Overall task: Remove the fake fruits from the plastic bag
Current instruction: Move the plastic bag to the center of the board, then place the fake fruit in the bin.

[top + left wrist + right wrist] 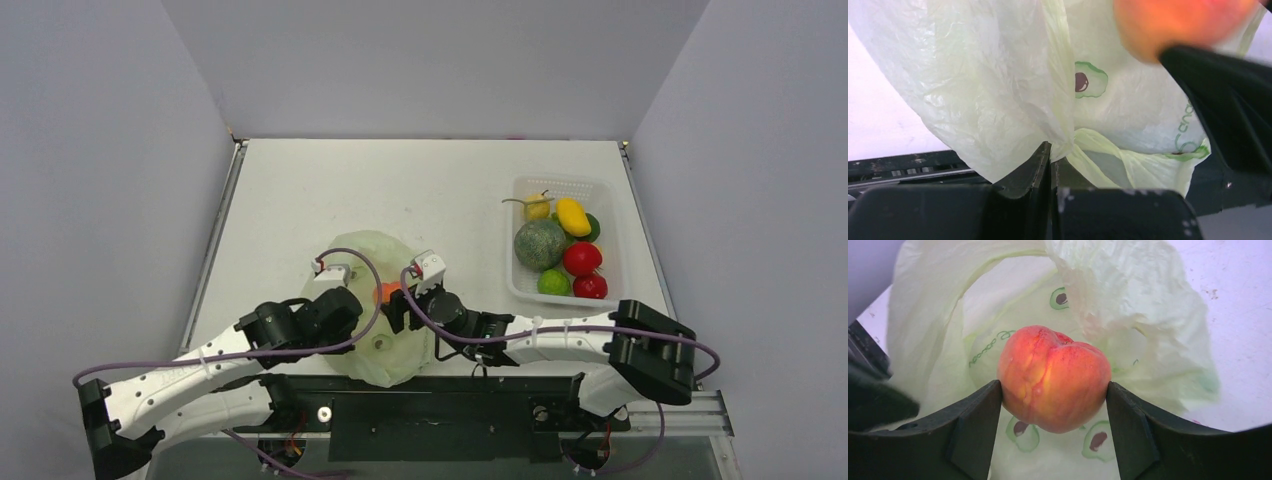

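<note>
The pale green plastic bag (380, 340) lies crumpled at the table's near edge between my arms. My left gripper (1054, 150) is shut on a fold of the bag (998, 90). My right gripper (1054, 395) is shut on an orange-red fake peach (1053, 377), held just above the bag's opening (1128, 325); the peach shows as an orange spot in the top view (387, 293) and blurred at the top of the left wrist view (1183, 22). Other fake fruits, red (582, 258), yellow (573, 216) and green (553, 282), lie in the white basket (560, 185).
The white mesh basket stands at the right and also holds a large mottled green melon (540, 243) and a small yellow pear with a long stem (537, 207). Grey walls enclose the table on three sides.
</note>
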Motion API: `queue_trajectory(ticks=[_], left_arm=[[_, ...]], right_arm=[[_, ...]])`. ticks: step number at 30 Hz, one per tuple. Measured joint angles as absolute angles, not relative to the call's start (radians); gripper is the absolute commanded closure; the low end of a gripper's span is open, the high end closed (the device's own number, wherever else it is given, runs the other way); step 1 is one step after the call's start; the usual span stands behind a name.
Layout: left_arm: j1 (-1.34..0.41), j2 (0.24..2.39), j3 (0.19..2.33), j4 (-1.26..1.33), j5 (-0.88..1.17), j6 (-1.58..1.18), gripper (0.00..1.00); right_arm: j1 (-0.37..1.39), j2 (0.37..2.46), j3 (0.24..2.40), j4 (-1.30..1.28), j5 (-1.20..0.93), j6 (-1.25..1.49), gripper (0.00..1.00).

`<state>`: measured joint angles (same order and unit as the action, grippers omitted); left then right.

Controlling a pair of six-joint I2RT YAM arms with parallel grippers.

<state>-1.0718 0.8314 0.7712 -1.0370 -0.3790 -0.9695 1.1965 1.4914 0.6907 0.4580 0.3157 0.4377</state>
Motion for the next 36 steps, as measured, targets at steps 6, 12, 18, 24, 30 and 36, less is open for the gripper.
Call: queue_trajectory(ticks=[6,12,18,24,30,36], left_arm=[[-0.850,0.929,0.849,-0.991,-0.326,-0.789,1.00],[-0.625,1.013,0.939,-0.937,-0.313,-0.604,1.00],[-0.432,1.044,0.958,-0.863,-0.420,-0.455,1.00],[-0.350,0.967,0.863,-0.754,-0.521,-0.374,1.00],[-0.332,0.816,0.800,-0.704,-0.595,-0.338,0.82],[-0.327,0.758,0.791,-0.656,-0.589,-0.290,0.44]], right_arm=[[1.178,1.256,0.624,0.360,0.340,0.446,1.00],[1.127,1.034,0.627,0.217,0.389,0.418,1.00],[1.116,0.868,0.638,0.072,0.524,0.379,1.00],[1.042,0.716,0.627,-0.048,0.647,0.376,1.00],[0.900,0.673,0.627,-0.187,0.704,0.390,1.00],[0.763,0.717,0.634,-0.330,0.677,0.447,1.00]])
